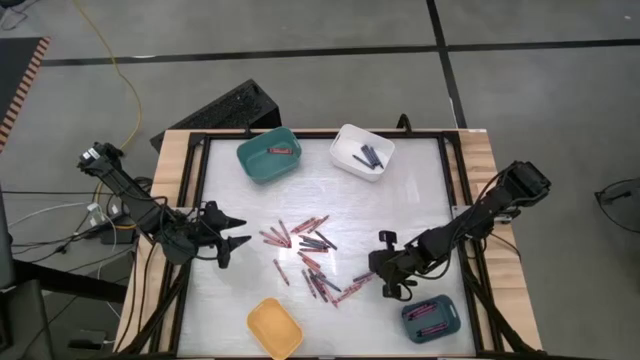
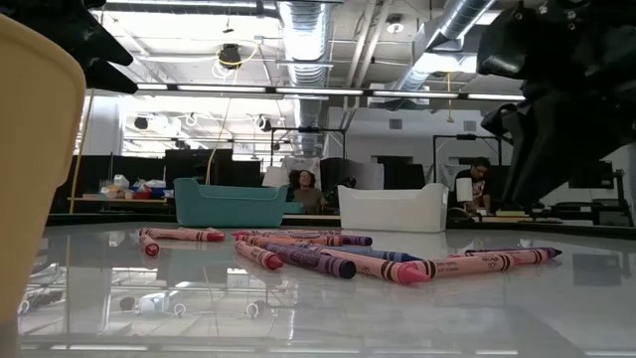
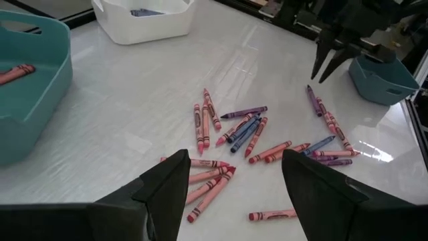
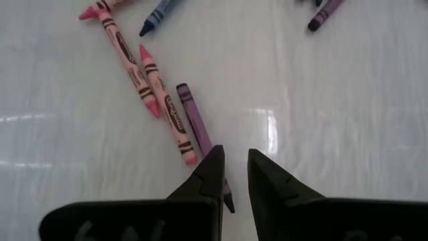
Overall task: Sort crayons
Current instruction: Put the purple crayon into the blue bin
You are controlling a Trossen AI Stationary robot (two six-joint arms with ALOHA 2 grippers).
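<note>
Several crayons [image 1: 310, 255], red, pink and dark blue-purple, lie scattered flat on the white table top; they also show in the left wrist view [image 3: 247, 134] and the low view [image 2: 328, 254]. My left gripper [image 1: 235, 245] is open and empty above the table, left of the pile [image 3: 234, 161]. My right gripper [image 1: 372, 268] points down at the pile's right edge, its fingers [image 4: 234, 157] a narrow gap apart. They stand just over a purple crayon [image 4: 194, 117] that lies on the table and runs under one fingertip. I see no touch.
A teal bin [image 1: 268, 155] with a red crayon and a white bin [image 1: 362, 152] with dark blue crayons stand at the far edge. A yellow bin [image 1: 274, 328] and a blue-grey bin [image 1: 430, 318] with pink crayons stand at the near edge. People sit in the room beyond.
</note>
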